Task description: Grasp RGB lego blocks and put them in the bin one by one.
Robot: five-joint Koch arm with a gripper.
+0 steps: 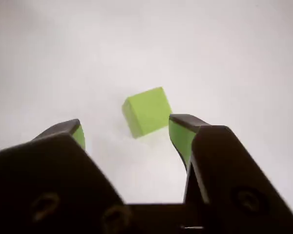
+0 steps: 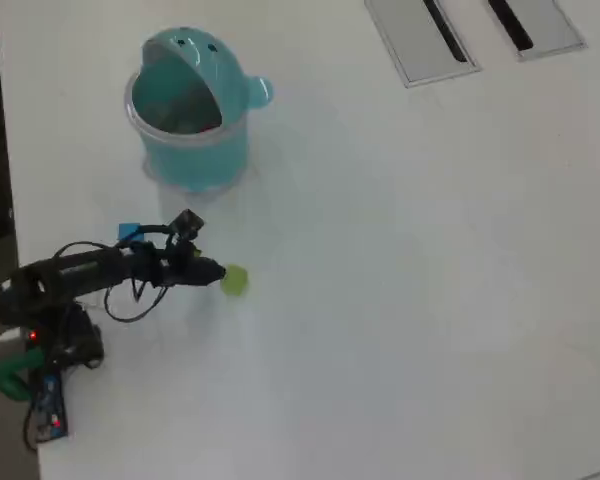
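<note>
The yellow-green block (image 1: 146,111) lies on the white table just beyond my fingertips, nearer the right finger (image 1: 181,134), and nothing touches it. My gripper (image 1: 127,126) is about half open. From overhead the gripper (image 2: 215,272) reaches right from the arm's base, and the yellow-green block (image 2: 234,279) sits at its tip. A blue block (image 2: 130,233) lies just behind the arm. The teal bin (image 2: 195,160) stands at the upper left with its hood tipped back. A small red patch (image 2: 209,125) shows inside it.
Two flat grey panels (image 2: 420,40) with black strips lie at the table's top right. The table's left edge (image 2: 8,200) runs close beside the arm's base (image 2: 50,350). White tabletop stretches to the right of the block.
</note>
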